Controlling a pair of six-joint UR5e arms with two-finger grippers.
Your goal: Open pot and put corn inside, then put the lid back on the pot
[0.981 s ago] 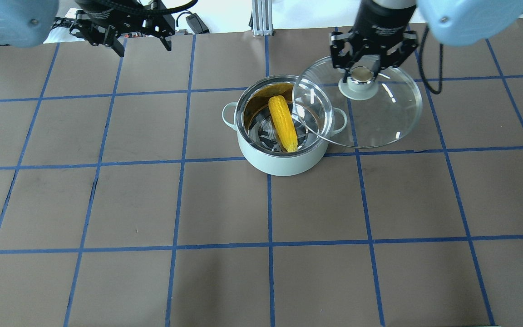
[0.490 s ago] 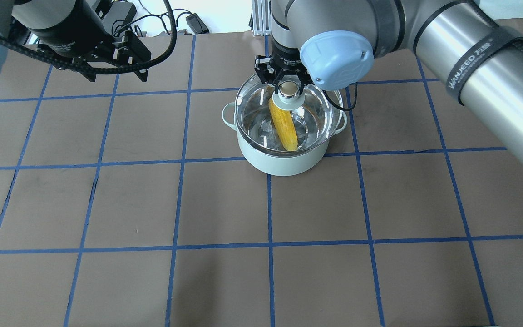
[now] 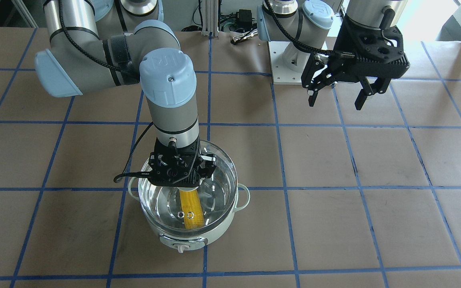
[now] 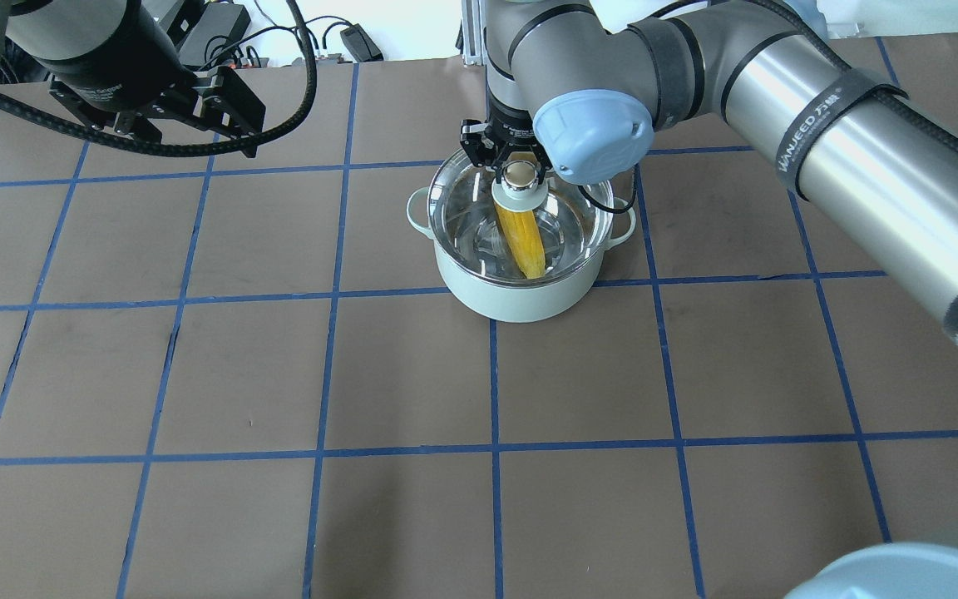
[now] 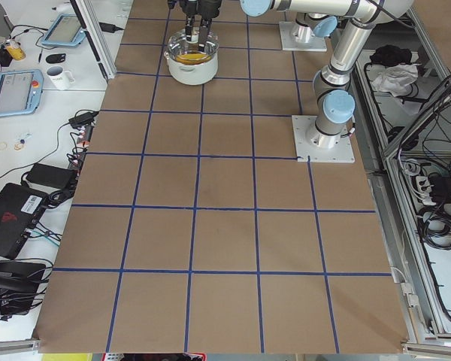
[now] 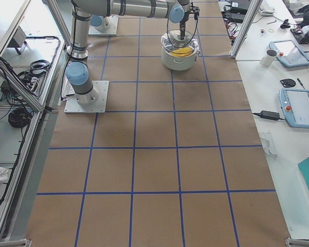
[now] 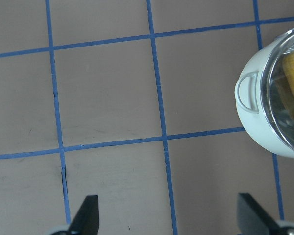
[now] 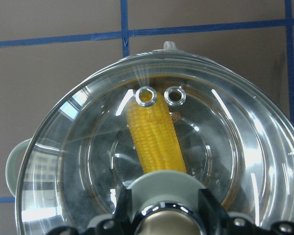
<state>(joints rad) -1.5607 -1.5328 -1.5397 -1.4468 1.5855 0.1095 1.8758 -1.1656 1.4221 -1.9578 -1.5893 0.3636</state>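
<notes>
— Where's the corn [image 8: 157, 142]?
— Inside the pot [image 4: 520, 293], lying under the glass lid [image 8: 235, 147] that covers the pot's mouth.
— And the jaws?
— Right jaws are clamped on the lid's knob [image 4: 517, 173]. Left jaws are spread wide and hold nothing, well away from the pot, above the table [image 4: 362, 374].
</notes>
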